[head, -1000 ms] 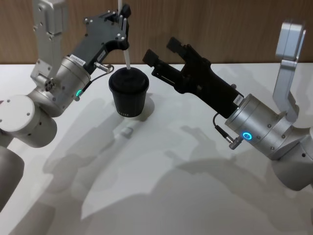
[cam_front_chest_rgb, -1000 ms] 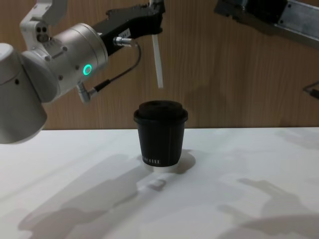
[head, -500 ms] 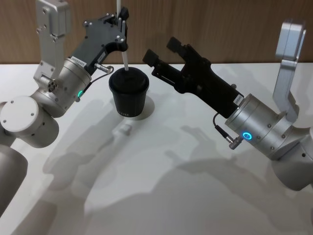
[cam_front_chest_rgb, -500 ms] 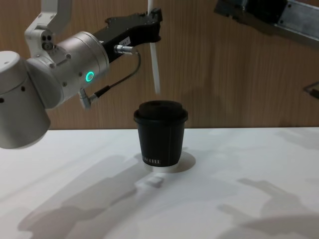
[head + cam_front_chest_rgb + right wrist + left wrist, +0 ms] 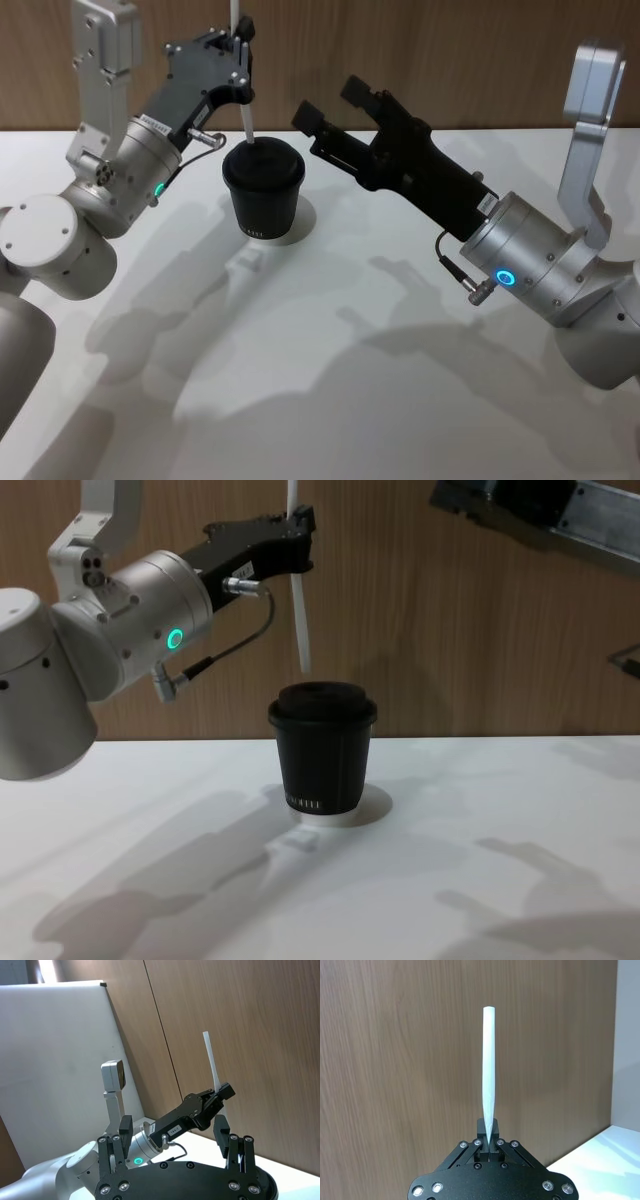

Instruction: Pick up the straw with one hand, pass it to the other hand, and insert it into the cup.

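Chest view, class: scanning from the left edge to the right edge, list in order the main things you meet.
Left arm's silver wrist with the green ring light → left gripper holding the straw → the cup → right arm at the upper right.

You see the cup (image 5: 263,193) standing upright on the white table (image 5: 330,380), toward the rear, in front of a wood-panel wall (image 5: 450,50). The left gripper (image 5: 240,60) sits above and behind the cup, its fingers (image 5: 244,30) closed on the straw (image 5: 246,118). The straw runs nearly vertical, with its lower end at the cup lid. The right gripper (image 5: 333,110) is higher up and to the right of the cup, fingers apart, holding nothing.
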